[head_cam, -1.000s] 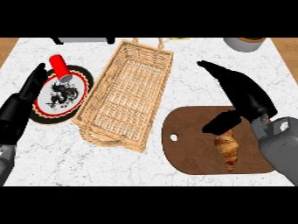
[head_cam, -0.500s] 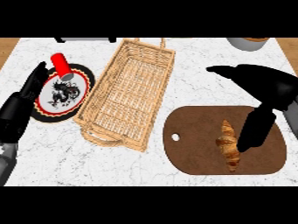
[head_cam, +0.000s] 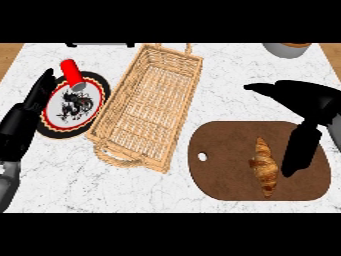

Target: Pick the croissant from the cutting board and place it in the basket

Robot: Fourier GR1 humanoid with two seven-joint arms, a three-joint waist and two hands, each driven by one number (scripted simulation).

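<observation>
A golden croissant [head_cam: 264, 166] lies crosswise on the brown oval cutting board [head_cam: 225, 170] at the lower right. My right hand [head_cam: 315, 102] hovers over the board's right side, open, its thumb [head_cam: 298, 150] hanging down just right of the croissant and its fingers stretched leftward above it. The long wicker basket [head_cam: 147, 107] sits in the middle, tilted, with nothing in it. My left hand [head_cam: 21, 120] rests open at the left edge, fingers up.
A black-rimmed plate [head_cam: 73, 102] with a dark pattern lies left of the basket, a red cylinder [head_cam: 73, 74] on its top edge. A grey pot [head_cam: 287, 48] shows at the top right. Wooden floor borders the marble counter on both sides.
My right hand has moved rightward and up off the croissant, which now shows fully; the thumb now hangs beside it. The left hand has stayed still.
</observation>
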